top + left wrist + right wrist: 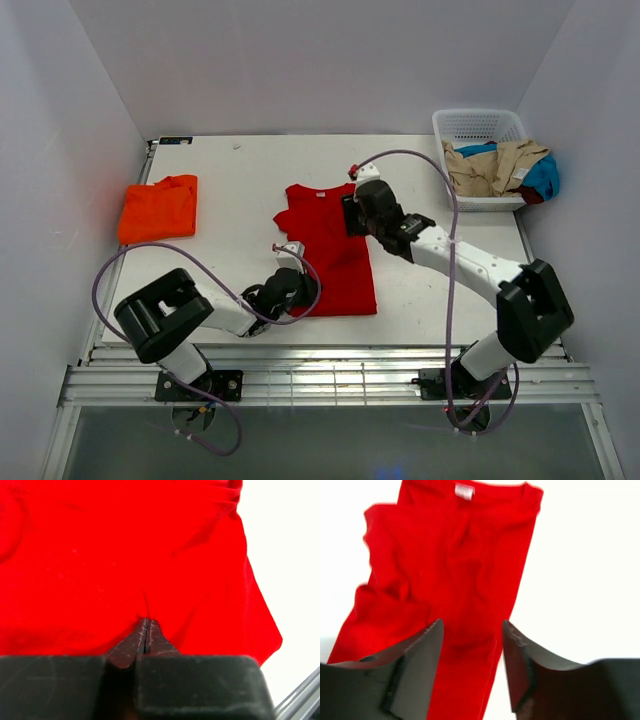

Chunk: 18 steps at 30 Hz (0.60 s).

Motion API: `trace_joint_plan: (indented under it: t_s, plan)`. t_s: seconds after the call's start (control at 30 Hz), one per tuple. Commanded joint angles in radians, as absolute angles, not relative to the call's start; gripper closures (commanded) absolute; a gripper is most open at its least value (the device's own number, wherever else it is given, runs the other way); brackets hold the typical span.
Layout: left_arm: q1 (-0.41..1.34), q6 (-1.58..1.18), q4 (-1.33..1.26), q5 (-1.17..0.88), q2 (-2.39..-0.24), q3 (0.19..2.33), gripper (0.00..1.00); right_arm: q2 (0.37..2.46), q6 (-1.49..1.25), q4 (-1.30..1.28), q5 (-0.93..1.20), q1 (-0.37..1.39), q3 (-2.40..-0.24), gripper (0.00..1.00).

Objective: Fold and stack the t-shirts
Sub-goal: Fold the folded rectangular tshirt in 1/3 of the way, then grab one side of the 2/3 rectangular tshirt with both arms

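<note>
Left gripper sits nearest my left wrist cam, its 2 fingers pressed together with a pucker of red t-shirt pinched at the tips. In the top view that gripper is at the shirt's near left hem corner. Red t-shirt lies mid-table, collar toward the far edge, hem toward the arm bases, with wrinkles down the middle. Right gripper is spread wide with nothing between the fingers and red cloth below it. From above, the right gripper is at the shirt's far right side, near the collar. I cannot tell if it touches the fabric. 1 folded orange t-shirt rests on the table at far left, well apart from the red one. White basket at the far right corner holds beige and blue garments.
</note>
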<state>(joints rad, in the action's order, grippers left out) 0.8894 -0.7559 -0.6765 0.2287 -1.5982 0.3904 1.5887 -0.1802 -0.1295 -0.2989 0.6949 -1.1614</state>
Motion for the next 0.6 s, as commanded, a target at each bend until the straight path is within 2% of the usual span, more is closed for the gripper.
trace_joint_plan:
  t_s: [0.0, 0.03, 0.07, 0.13, 0.27, 0.37, 0.57]
  plan:
    - [0.936, -0.635, -0.526, 0.296, -1.489, 0.385, 0.9, 1.462, -0.27, -0.186, -0.363, 0.796, -0.978, 0.41]
    - [0.946, -0.612, -0.496, 0.316, -1.456, 0.397, 0.67, 1.438, -0.317, -0.192, -0.379, 0.823, -0.941, 0.39]
    - [0.96, -0.591, -0.47, 0.374, -1.424, 0.429, 0.56, 1.401, -0.342, -0.202, -0.414, 0.848, -0.91, 0.35]
    - [0.992, -0.546, -0.375, 0.443, -1.326, 0.465, 0.42, 1.375, -0.432, -0.248, -0.446, 0.916, -0.835, 0.34]
    - [1.023, -0.54, -0.223, 0.561, -1.181, 0.499, 0.38, 1.315, -0.558, -0.265, -0.472, 0.989, -0.717, 0.34]
    - [1.026, -0.636, -0.057, 0.587, -1.132, 0.496, 0.37, 1.279, -0.635, -0.271, -0.491, 1.028, -0.646, 0.34]
    - [1.031, -0.807, -0.014, 0.517, -1.049, 0.312, 0.37, 1.227, -0.71, -0.285, -0.523, 1.06, -0.56, 0.34]
